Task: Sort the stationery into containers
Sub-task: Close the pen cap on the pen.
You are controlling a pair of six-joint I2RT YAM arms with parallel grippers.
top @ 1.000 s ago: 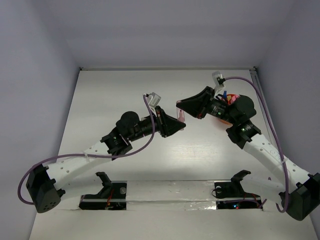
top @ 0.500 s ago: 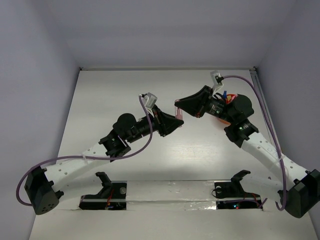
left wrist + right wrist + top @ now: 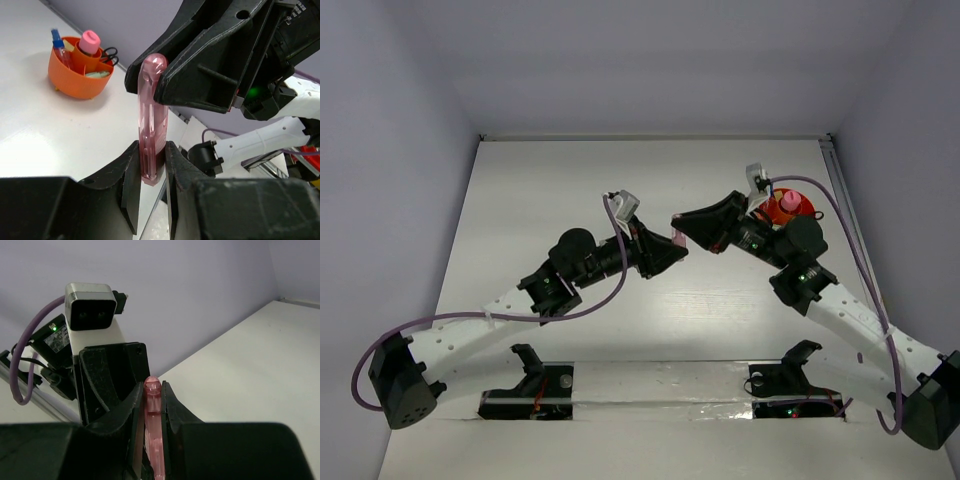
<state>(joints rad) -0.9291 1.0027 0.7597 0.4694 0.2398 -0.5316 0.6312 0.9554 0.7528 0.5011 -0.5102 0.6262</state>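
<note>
A flat, translucent pink stationery piece point(image 3: 151, 115) hangs in the air between both arms over the table's middle point(image 3: 677, 234). My left gripper point(image 3: 151, 150) is shut on its lower end. My right gripper point(image 3: 151, 387) is shut on its upper, rounded end point(image 3: 151, 430). In the top view the two grippers meet tip to tip, the left point(image 3: 672, 250) below the right point(image 3: 680, 222). The orange bowl point(image 3: 790, 210) stands at the back right, behind my right arm. It holds a pink-capped marker point(image 3: 90, 42), a blue-capped bottle point(image 3: 59, 42), black-handled scissors point(image 3: 111, 52) and a green item point(image 3: 97, 74).
The bowl's orange wall point(image 3: 75, 82) sits on the white table to the left in the left wrist view. The left wrist's camera block point(image 3: 91, 305) faces my right gripper closely. Pale lavender walls enclose the table at the back and sides.
My right arm has swung so its forearm now covers less of the orange bowl. Both grippers have stayed on the pink piece and the right one has sunk slightly.
</note>
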